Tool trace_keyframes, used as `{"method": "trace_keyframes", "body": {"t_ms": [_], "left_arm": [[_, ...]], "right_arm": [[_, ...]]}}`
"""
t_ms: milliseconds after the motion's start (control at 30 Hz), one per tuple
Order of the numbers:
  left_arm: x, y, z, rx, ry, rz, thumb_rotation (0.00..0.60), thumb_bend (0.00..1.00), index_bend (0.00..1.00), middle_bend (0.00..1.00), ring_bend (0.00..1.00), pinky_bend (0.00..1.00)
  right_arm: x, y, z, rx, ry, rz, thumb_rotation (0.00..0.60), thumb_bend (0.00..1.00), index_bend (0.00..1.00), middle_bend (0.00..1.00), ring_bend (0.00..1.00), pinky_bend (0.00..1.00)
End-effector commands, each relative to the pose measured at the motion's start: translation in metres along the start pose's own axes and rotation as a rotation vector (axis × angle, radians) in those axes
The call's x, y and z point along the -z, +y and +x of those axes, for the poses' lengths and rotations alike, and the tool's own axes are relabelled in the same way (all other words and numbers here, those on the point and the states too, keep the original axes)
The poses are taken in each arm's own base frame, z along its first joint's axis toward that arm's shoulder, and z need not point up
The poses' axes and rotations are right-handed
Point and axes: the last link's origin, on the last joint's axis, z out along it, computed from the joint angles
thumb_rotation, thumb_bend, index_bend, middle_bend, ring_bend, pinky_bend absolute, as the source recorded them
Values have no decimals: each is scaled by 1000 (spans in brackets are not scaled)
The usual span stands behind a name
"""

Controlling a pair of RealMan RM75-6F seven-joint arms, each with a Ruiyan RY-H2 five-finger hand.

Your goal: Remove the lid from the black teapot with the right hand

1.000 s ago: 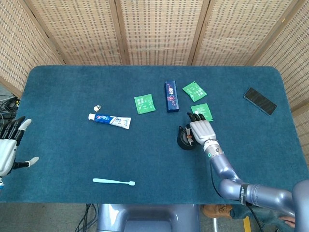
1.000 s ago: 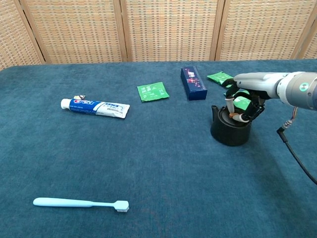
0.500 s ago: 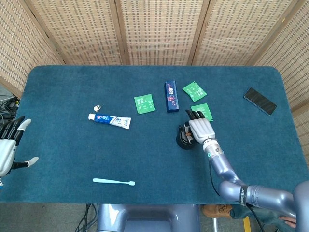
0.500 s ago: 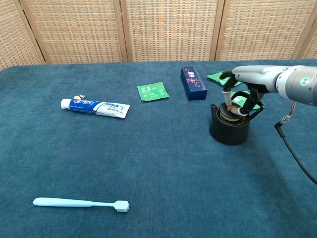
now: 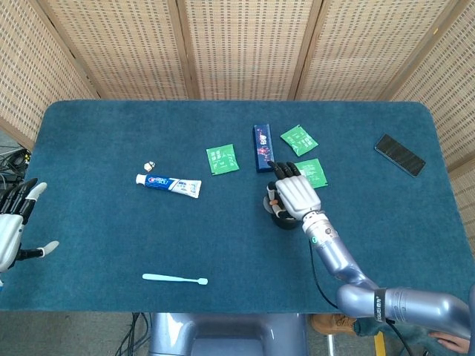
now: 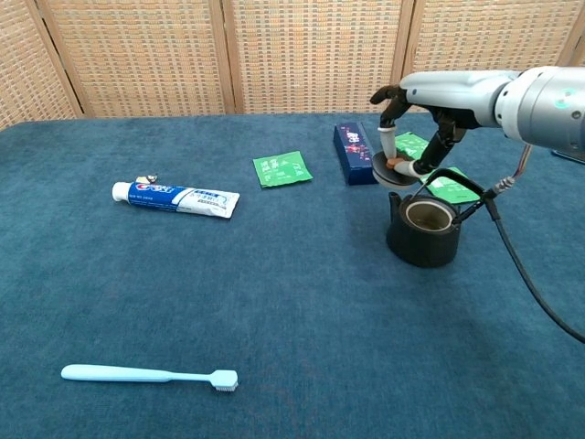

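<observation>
Two risks dominate from here, in my judgement. First, the lid [image 6: 391, 165] is held only by its small knob, pinched between fingertips of my right robot hand [image 6: 409, 137], so a slight loosening would drop it onto the open teapot [image 6: 422, 230] just below and to the side. Second, the wire handle of the teapot stands close under the wrist; a careless sideways move could snag it and tip the pot. The lid is a thin dark disc, lifted clear of the mouth. The teapot is squat, round, matte black, with a short spout and a brownish inner rim, standing on the table [image 6: 302, 302], whose blue cloth looks soft and grippy. My left robot hand [image 5: 13, 222] hangs off the table edge, fingers spread, holding nothing.
</observation>
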Motion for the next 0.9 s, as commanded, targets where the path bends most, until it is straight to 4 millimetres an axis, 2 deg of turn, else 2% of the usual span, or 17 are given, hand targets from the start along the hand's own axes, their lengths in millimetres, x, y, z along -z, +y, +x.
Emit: {"method": "trace_keyframes", "body": {"t_ms": [33, 167, 367, 500, 633, 700, 767, 833, 900], "left_arm": [[0, 0, 0, 0, 1, -1, 600, 0, 0, 0, 0, 0], [1, -1, 1, 3, 2, 0, 600, 0, 0, 0, 0, 0], [-1, -3, 2, 10, 1, 4, 600, 0, 0, 0, 0, 0], [-1, -5, 2, 17, 0, 6, 600, 0, 0, 0, 0, 0], [-1, -6, 3, 22, -3, 7, 600, 0, 0, 0, 0, 0], [-1, -6, 3, 25, -2, 8, 600, 0, 0, 0, 0, 0], [-1, -6, 3, 25, -3, 7, 600, 0, 0, 0, 0, 0], [-2, -7, 3, 24, -7, 6, 600, 0, 0, 0, 0, 0], [-2, -7, 2, 24, -9, 7, 600, 0, 0, 0, 0, 0]], "right_arm": [[-4, -18, -9, 44, -26, 35, 600, 607, 705, 0, 0, 0], [-12, -39, -31, 90, -75, 50, 600, 607, 702, 0, 0, 0], [-22, -57, -64, 164, -125, 45, 600, 607, 703, 0, 0, 0], [-25, -62, -81, 184, -146, 35, 600, 607, 703, 0, 0, 0], [-31, -62, -89, 205, -145, 23, 600, 593, 681, 0, 0, 0], [-33, -61, -92, 204, -144, 15, 600, 508, 562, 0, 0, 0], [-33, -59, -95, 204, -160, 9, 600, 300, 308, 0, 0, 0], [-32, -57, -97, 208, -185, 7, 600, 188, 176, 0, 0, 0], [-32, -57, -94, 204, -191, 4, 600, 168, 138, 0, 0, 0]]}}
